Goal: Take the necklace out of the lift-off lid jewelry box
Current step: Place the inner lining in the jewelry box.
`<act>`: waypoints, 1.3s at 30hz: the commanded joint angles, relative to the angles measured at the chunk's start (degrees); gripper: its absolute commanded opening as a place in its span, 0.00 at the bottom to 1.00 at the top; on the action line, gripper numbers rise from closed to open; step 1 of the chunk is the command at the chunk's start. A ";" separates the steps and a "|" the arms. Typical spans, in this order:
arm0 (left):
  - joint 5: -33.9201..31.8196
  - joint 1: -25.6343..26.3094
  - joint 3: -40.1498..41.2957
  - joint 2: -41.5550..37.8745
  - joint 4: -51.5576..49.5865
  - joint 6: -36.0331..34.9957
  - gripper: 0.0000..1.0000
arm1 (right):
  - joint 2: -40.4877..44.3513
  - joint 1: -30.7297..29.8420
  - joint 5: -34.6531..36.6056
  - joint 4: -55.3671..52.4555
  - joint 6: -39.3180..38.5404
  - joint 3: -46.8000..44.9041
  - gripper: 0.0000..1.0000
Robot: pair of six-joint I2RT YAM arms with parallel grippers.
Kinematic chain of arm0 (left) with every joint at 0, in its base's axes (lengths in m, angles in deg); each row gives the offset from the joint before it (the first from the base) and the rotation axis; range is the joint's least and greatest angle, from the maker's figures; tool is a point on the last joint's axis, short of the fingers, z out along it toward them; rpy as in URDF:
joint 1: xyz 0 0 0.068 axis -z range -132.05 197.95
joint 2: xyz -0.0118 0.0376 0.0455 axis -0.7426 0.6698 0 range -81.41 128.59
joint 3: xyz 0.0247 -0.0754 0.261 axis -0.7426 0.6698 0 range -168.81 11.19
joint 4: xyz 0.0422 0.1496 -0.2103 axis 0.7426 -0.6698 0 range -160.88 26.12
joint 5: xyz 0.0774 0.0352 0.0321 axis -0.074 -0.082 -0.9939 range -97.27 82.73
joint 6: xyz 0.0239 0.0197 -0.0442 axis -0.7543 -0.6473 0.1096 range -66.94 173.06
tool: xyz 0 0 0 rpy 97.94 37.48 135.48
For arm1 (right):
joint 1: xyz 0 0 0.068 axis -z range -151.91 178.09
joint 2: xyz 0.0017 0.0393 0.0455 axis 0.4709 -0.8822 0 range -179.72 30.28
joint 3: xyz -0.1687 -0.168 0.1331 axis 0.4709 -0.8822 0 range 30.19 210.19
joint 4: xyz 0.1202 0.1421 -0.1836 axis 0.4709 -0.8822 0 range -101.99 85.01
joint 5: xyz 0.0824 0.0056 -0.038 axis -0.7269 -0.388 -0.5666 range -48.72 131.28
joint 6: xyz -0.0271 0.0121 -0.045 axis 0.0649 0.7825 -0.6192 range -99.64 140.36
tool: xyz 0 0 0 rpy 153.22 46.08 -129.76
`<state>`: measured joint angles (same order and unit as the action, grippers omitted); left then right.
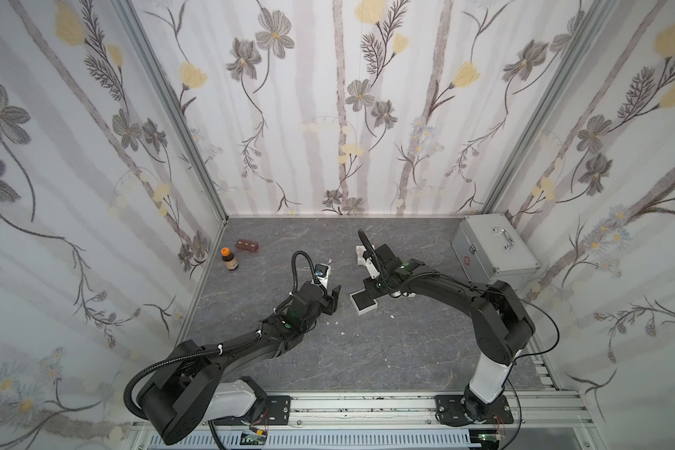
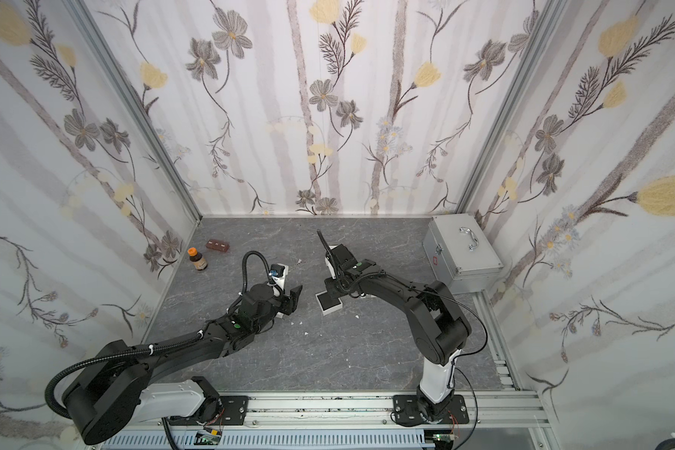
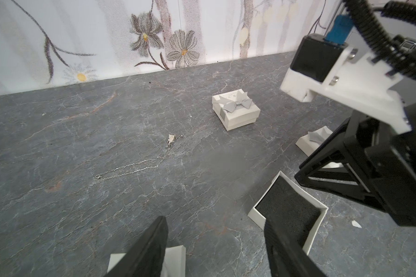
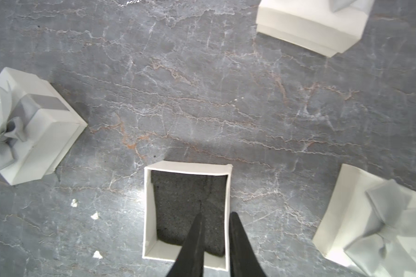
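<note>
Necklace [image 3: 139, 165] is already out of the box: the chain lies flat on the desk [image 3: 58, 215], ahead of the left gripper [image 3: 216, 239] and well apart from it, pendant end toward the closed bow-topped box [image 3: 235, 111].

Open box [image 4: 186, 213] shows only dark foam, nothing in it that I can see. Extraction step looks done; what's left is release and retreat.

Right gripper [image 4: 215, 230]: jaws nearly together, straddling the box's side wall, one finger inside over the foam, one outside. Looks like a pinch on the wall, but the contact itself is hidden, so I can't confirm a firm hold.

Left gripper: jaws apart, holding nothing, box just beside its right finger. A white piece sits below its fingers, probably another closed bow-topped box; too cropped to be sure.

Pose: both arms reach forward low over the desk, wrists pitched down, the two grippers near each other in both top views.

Next move: right jaws open, lift straight up so the box doesn't tip or drag.
</note>
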<state>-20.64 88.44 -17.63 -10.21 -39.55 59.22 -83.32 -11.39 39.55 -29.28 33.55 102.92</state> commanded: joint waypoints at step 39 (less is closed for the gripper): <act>3.25 -7.03 -0.38 -11.14 -8.24 -1.51 0.82 | -2.52 -1.40 -4.68 7.46 0.61 -1.03 0.23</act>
<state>-18.91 81.53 -17.63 -21.91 -48.27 57.53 -87.03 -13.03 36.16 -24.10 34.19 102.15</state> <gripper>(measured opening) 0.818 0.217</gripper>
